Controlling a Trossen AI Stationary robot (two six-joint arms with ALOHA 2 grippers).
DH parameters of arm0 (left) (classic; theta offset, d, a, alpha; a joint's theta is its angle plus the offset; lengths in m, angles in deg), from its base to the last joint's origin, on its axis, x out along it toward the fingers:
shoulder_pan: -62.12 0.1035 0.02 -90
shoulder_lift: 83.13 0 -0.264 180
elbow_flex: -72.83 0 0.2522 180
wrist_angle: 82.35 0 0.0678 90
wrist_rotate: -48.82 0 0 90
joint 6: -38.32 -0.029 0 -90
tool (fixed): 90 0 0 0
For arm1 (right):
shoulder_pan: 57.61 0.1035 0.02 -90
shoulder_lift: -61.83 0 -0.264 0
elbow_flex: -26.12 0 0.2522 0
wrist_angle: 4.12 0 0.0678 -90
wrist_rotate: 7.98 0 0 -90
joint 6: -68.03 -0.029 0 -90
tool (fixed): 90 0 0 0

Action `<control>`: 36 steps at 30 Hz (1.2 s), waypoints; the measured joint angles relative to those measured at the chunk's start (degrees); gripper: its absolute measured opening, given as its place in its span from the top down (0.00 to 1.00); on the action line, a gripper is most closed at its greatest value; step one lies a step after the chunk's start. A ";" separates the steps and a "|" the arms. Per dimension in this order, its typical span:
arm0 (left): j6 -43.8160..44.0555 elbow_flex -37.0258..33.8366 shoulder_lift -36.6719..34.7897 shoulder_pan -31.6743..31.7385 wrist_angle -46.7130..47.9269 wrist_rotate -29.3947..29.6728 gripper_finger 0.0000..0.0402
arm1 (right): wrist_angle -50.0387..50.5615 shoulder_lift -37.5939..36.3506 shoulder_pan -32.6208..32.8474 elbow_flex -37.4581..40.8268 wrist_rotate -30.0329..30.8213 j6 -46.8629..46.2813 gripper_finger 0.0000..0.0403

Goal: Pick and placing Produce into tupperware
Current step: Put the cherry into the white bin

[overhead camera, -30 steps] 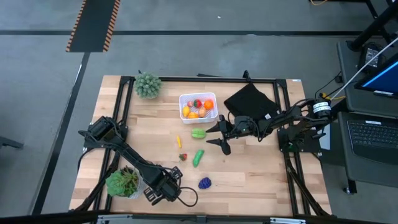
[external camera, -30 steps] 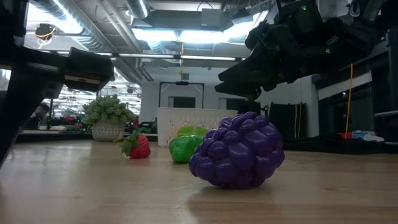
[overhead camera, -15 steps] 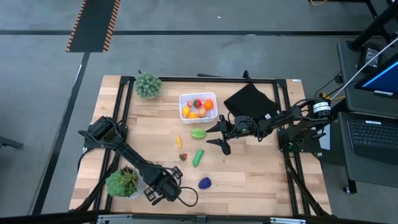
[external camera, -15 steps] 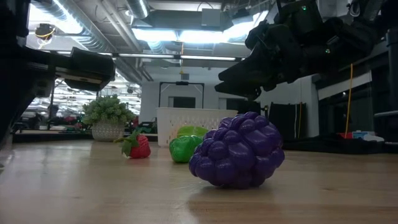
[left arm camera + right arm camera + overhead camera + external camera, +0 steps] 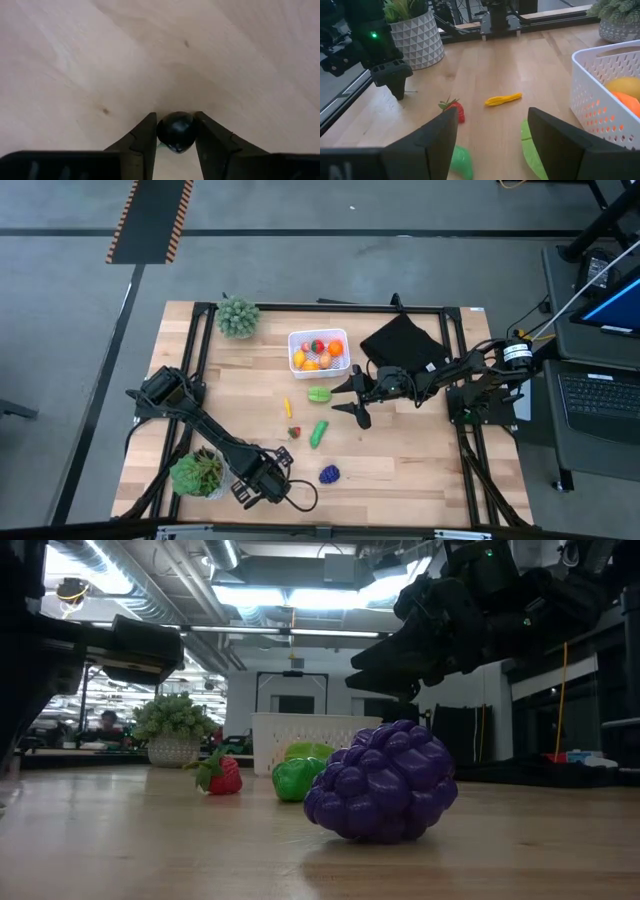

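1. Nearest the low camera, a purple grape bunch (image 5: 381,782) lay on the wooden tabletop (image 5: 400,470), a knobbly rounded lump well away from the white tupperware (image 5: 319,351) on the front side.
2. Beside the grapes, toward the near potted plant (image 5: 198,473), the left gripper (image 5: 175,135) pointed down at the tabletop, its fingers (image 5: 143,141) clamped on a small dark rounded piece of produce (image 5: 175,132) that touched the wood.
3. Between the grapes and the tupperware, a green pepper (image 5: 318,433) lay with its long axis slanting toward the tub; a red strawberry (image 5: 293,432) with a green top sat just beside it.
4. Nearer the tupperware, a thin yellow piece (image 5: 287,407) lay with its long axis running roughly toward the tub, and a pale green piece (image 5: 319,394) sat just in front of the tub wall.
5. The right gripper (image 5: 348,397) hovered just beside the pale green piece, its fingers (image 5: 427,142) spread wide apart and holding nothing.
6. The tupperware, a perforated tub with rounded corners, held yellow, orange and red pieces (image 5: 318,354).
7. Beyond it stood a second potted plant (image 5: 238,316), and a black cloth (image 5: 402,340) lay beside the tub.
8. No writing could be read anywhere.
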 joint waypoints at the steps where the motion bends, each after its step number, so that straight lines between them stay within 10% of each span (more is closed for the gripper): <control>1: 0.00 -0.04 -0.34 0.00 0.27 0.39 0.74 | 0.00 0.00 0.00 0.00 0.00 0.00 0.40; 23: 0.15 -0.72 -20.19 10.53 0.41 1.64 0.73 | 0.02 -4.42 0.58 0.00 -3.24 7.22 0.40; 36: -3.23 -23.89 -44.17 26.70 -23.84 3.35 0.75 | 16.81 -18.53 0.58 0.99 -3.08 13.63 0.40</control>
